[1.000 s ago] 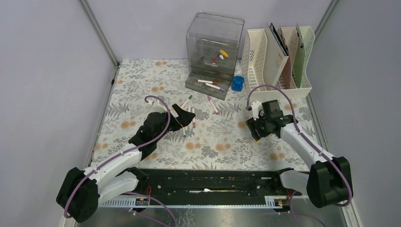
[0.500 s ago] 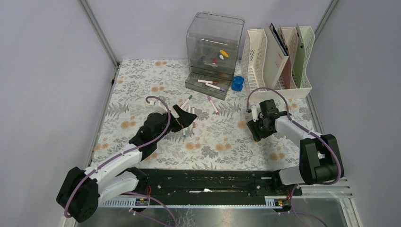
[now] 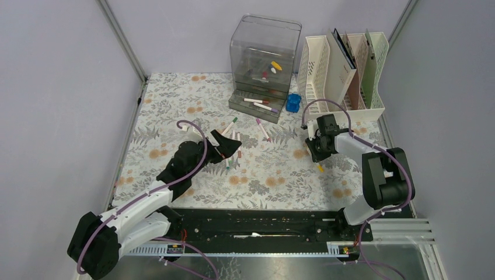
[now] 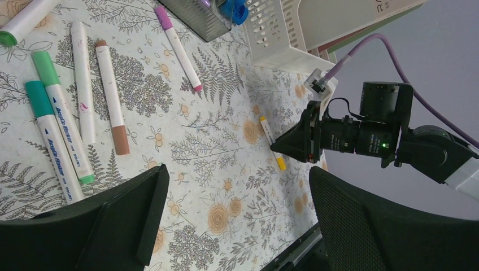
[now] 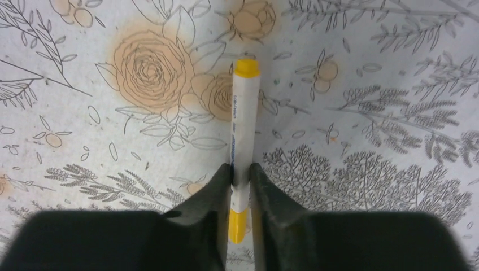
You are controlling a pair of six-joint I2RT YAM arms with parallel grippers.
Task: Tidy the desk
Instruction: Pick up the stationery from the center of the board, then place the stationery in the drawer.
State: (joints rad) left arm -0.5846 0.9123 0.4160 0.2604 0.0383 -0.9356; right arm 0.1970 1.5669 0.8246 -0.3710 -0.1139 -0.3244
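Observation:
The desk (image 3: 169, 99) has a white cloth with grey ferns and orange flowers. My right gripper (image 3: 316, 154) is low on it at the right and shut on a white marker with yellow ends (image 5: 243, 130), which lies along the cloth between the fingers (image 5: 212, 192). The marker's yellow end also shows in the top view (image 3: 319, 168) and in the left wrist view (image 4: 271, 141). My left gripper (image 3: 227, 146) is open and empty (image 4: 237, 180), above several loose markers: green-capped (image 4: 56, 121), brown (image 4: 111, 96) and pink-tipped (image 4: 178, 48).
A clear organizer box (image 3: 265, 55) stands at the back with a front tray (image 3: 255, 105) holding markers. A blue object (image 3: 293, 102) sits beside it. Upright file holders (image 3: 344, 70) stand at the back right. A black rail (image 3: 262, 224) runs along the near edge.
My right arm has folded in, and its gripper has shifted slightly toward the back. My left gripper has barely moved.

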